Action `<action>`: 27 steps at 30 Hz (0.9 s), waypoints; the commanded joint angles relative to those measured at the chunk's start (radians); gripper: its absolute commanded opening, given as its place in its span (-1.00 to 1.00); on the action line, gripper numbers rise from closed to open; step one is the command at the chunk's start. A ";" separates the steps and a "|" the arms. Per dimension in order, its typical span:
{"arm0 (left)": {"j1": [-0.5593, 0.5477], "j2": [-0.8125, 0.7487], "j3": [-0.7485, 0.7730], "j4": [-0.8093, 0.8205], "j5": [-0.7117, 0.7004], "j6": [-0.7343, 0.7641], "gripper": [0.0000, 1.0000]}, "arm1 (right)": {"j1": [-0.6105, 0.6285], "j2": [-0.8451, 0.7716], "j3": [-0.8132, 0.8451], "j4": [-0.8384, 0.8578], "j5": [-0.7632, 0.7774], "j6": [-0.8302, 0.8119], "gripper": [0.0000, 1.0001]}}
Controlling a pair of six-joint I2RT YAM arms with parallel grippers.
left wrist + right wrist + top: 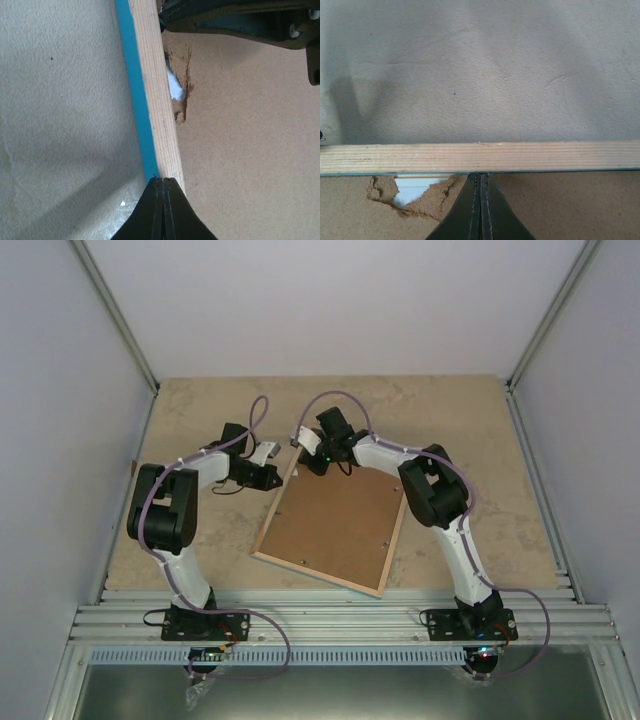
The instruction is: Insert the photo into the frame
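Note:
The frame [318, 576] lies face down on the table, its light wood back up, with the brown backing board [335, 520] set in it. The photo is hidden. My left gripper [270, 478] is shut and empty, its tip at the frame's left rail [155, 100], where the blue front [137, 100] shows beside the wood. My right gripper [308, 462] is shut and empty, its tip [481, 175] on the backing board just inside the left rail. A torn notch [415, 192] in the board's left edge shows white beneath; it also shows in the left wrist view [176, 87].
The beige table top [200, 410] spreads round the frame. Grey walls close in the left, right and back. A metal rail [340, 620] with the arm bases runs along the near edge. The right gripper's body [235, 20] hangs over the board near the left gripper.

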 commanded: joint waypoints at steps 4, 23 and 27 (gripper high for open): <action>-0.039 0.009 -0.042 -0.099 0.029 -0.002 -0.79 | -0.032 0.011 -0.039 -0.087 -0.059 0.024 -0.62; -0.030 0.019 0.093 -0.043 -0.090 -0.003 -0.05 | -0.329 -0.228 -0.148 -0.244 0.101 0.053 0.34; -0.030 0.035 0.097 -0.045 -0.108 -0.003 -0.04 | -0.362 -0.154 -0.066 -0.310 0.073 0.080 0.39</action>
